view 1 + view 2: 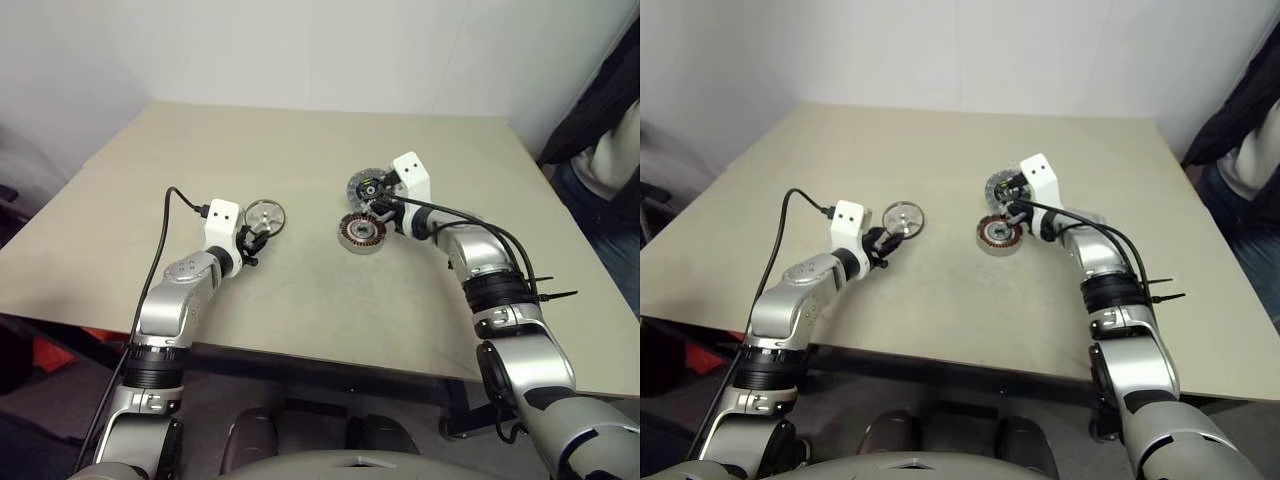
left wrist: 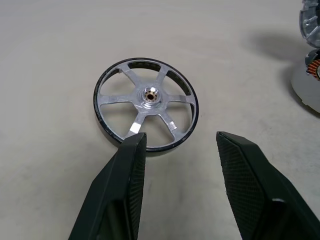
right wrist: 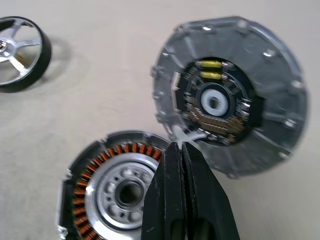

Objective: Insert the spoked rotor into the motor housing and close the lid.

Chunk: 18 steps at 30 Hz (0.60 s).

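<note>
Currently left claw (image 2: 180, 150) released, fingers straddling near edge of rotor (image 2: 146, 104), flat on counter (image 1: 300, 160). Right claw (image 3: 181, 150) clenched, empty, tip between housing (image 3: 112, 187) and lid (image 3: 230, 95), both lying side by side.

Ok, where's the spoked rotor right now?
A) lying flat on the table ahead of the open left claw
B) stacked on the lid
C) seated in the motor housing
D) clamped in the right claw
A: the spoked rotor lies on the table just beyond the open left claw, ungripped.
</note>
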Motion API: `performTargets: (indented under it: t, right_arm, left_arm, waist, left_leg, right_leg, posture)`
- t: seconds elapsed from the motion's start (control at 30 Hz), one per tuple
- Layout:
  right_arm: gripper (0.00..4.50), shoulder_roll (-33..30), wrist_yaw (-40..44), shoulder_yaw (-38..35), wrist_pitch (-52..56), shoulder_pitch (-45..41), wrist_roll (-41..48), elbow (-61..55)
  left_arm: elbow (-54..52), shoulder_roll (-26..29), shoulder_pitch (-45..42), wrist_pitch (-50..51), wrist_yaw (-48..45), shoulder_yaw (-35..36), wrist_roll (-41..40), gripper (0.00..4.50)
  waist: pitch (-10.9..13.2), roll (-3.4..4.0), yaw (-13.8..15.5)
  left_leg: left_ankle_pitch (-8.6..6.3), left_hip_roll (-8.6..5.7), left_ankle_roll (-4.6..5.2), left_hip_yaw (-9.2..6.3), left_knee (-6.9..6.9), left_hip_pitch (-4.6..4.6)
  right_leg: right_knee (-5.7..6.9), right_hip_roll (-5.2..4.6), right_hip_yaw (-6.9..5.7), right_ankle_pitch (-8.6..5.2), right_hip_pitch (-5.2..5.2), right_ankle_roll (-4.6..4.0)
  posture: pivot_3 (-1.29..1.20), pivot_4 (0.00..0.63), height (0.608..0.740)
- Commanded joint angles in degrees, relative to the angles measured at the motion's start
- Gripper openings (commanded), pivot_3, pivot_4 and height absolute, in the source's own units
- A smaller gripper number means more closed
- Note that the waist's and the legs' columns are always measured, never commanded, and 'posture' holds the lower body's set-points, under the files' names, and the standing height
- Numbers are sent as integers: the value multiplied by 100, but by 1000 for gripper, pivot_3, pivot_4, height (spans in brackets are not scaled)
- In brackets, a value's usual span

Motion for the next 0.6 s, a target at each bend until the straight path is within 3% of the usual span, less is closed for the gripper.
performTargets:
  t: [0.03,0.17,0.33,0.6]
  right_arm:
    - [37,149,12,90,107,223,38,-131]
    - [37,260,-234,294,-31,445,-270,429]
    - [37,209,-216,60,-17,201,-45,239]
    - [37,-82,0,-149,75,-112,185,-283]
  left_arm:
    - [-152,38,-104,-63,17,53,-30,2375]
    - [-183,45,-85,-53,27,63,-32,2375]
    - [-181,64,-91,-53,26,81,-37,2375]
    - [-177,29,-84,-8,29,157,-121,2375]
  waist:
    - [0,-1,3]
    - [-1,-2,4]
    - [-1,-1,4]
    - [0,-1,3]
  left_leg:
    - [0,0,0,0,0,-1]
    - [0,-1,0,0,3,5]
    - [-10,-1,14,-1,1,74]
    - [-8,-1,12,-3,1,31]
  right_leg:
    - [-1,-1,0,0,1,0]
    - [1,-2,2,0,7,0]
    - [-4,-2,1,-23,73,40]
    - [0,-2,1,0,32,2]
  posture:
    - [0,0,740]
    - [0,0,740]
    - [0,0,740]
    - [0,0,740]
